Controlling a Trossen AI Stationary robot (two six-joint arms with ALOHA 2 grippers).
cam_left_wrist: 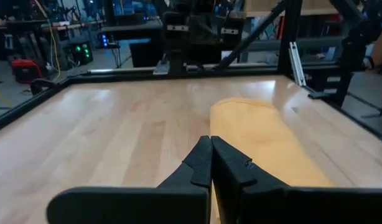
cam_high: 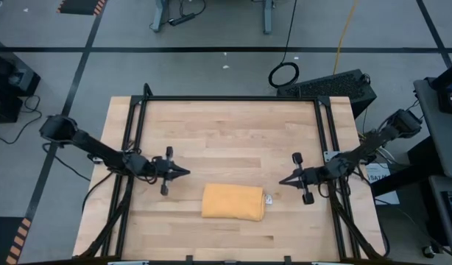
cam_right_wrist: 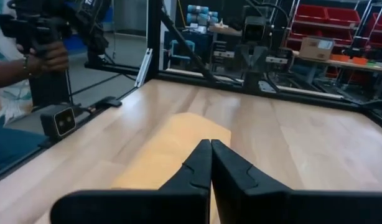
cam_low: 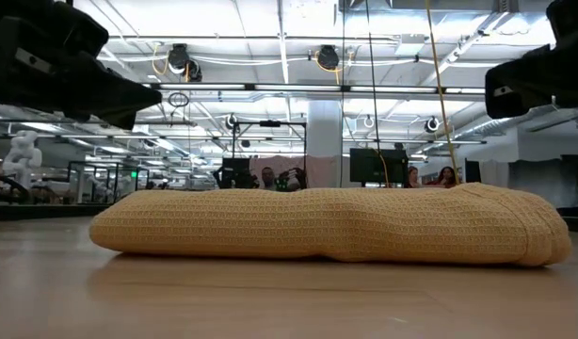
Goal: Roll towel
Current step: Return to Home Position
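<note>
The mustard-yellow towel lies rolled into a short thick bundle on the wooden table, a little toward the near edge, with a small white tag at its right end. In the low view the towel rests flat along its whole length. My left gripper hovers shut to the towel's left and slightly beyond it, touching nothing. My right gripper hovers shut off the towel's right end, also clear of it. Both point level toward the table's middle; their shut fingertips show in the wrist views.
A black frame runs round the table's far edge and sides. A person's hand holds a controller beyond the table's edge in the right wrist view. Bare wood lies between the towel and the far edge.
</note>
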